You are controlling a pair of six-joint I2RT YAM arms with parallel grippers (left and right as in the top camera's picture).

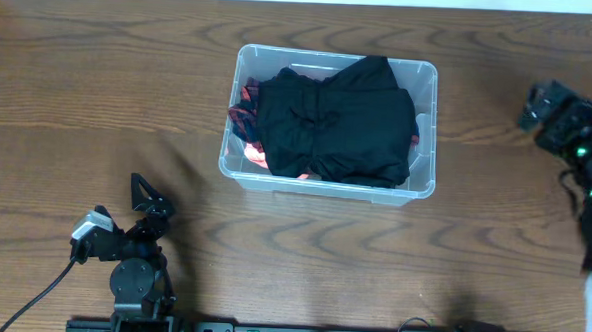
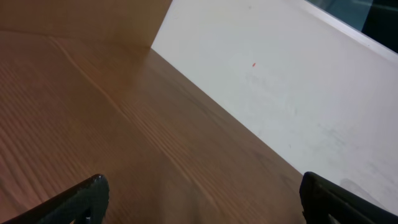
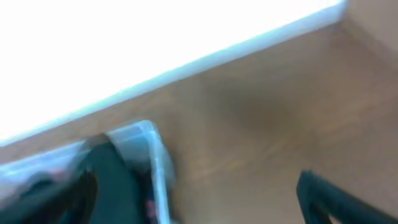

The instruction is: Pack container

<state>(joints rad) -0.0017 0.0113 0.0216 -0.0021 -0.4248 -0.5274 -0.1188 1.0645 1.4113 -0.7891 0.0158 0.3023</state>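
Left gripper (image 2: 208, 202): is held well above the table near its front edge, left of centre and well apart from the container. Its fingers stand wide apart, with nothing but bare wood grain between them.

Container (image 1: 325, 189): stands upright at the middle of the table, long side facing the front. A black garment (image 1: 338, 118) is bunched inside and covers most of the bottom, reaching the right wall. A red cloth (image 1: 256, 157) shows beneath it along the left wall. No part of either arm touches the container.

Right gripper (image 3: 199, 196): held at the right edge of the table, about level with the container and apart from it. The wrist view is blurred. Its fingers appear spread and hold nothing, and a container corner lies beyond them.

A white surface (image 2: 280, 81) borders the table's far edge.
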